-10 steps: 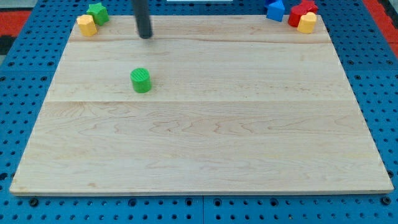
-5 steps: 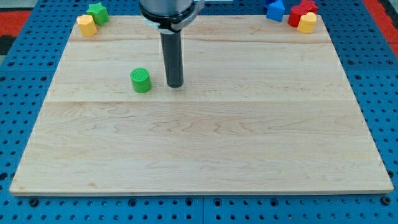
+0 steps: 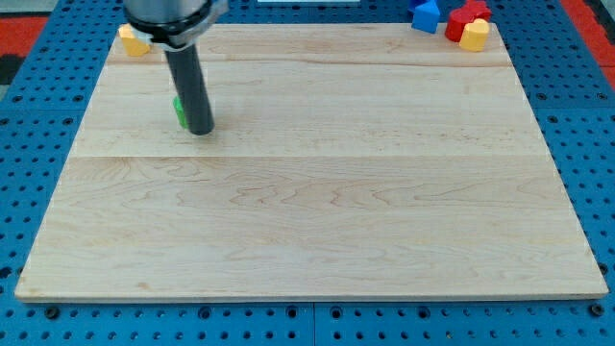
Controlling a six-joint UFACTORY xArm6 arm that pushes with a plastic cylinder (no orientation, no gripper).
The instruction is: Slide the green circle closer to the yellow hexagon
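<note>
My tip [image 3: 200,131] rests on the bench [image 3: 317,221] in the upper left part of the frame. The green circle [image 3: 178,112] sits pressed against the tip's left side, almost wholly hidden behind the dark rod; only a thin green sliver shows at the rod's left edge. There is no pincer on this arm, only the straight rod, so there is nothing to spread or press together.

The move turns on one relation: the green circle lies immediately to the left of my tip, slightly toward the frame's top, and the yellow hexagon [image 3: 131,41] lies further in much the same direction, up and to the left, at the upper left corner of the bench. It is partly covered by the arm's wide housing, so its shape is hard to make out here. Tip, circle and hexagon therefore line up roughly along one slanting path, with the circle in the middle. I judge that a push up and to the left would carry the circle toward the hexagon. The hexagon is more above the circle than beside it, so the push probably needs more upward than leftward travel.

The circle is round and may slip off the rod's side if the contact is off-centre, which I cannot check because the rod hides the contact.

In the upper right corner, well apart from all this, stand a blue block [image 3: 425,14], a red block [image 3: 463,15] and a yellow block [image 3: 474,35], close together.
</note>
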